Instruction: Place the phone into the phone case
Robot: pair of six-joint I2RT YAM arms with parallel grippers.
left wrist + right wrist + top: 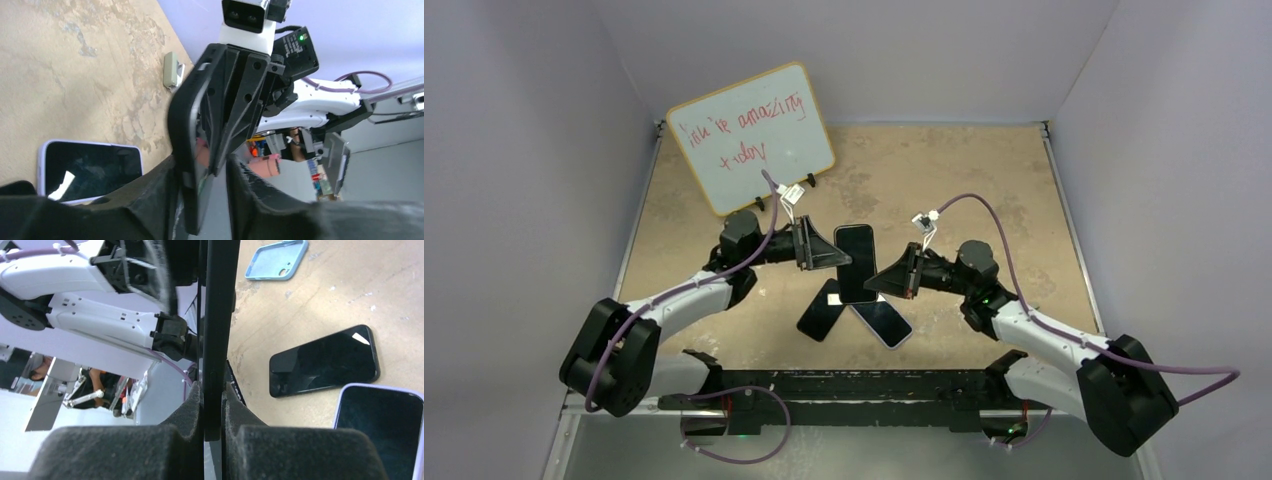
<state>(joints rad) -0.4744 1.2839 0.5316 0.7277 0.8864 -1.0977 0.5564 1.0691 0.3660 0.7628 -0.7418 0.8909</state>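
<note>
A black phone case (856, 262) with a dark phone screen showing in it is held flat above the table centre between both grippers. In the left wrist view the case (186, 125) stands edge-on. My left gripper (200, 172) straddles its end: one finger touches the case's back, and the other stands a small gap off the screen side. In the right wrist view my right gripper (214, 390) is shut on the same black slab (218, 330), pads pressed on both faces. The grippers face each other in the top view, left (842, 260) and right (876, 278).
A bare black phone (822, 315) and a phone in a lilac case (884, 322) lie below the held one. They also show in the right wrist view, black (322, 360) and lilac (380, 430). A light blue empty case (277, 259) lies further off. A whiteboard (752, 135) stands at the back left.
</note>
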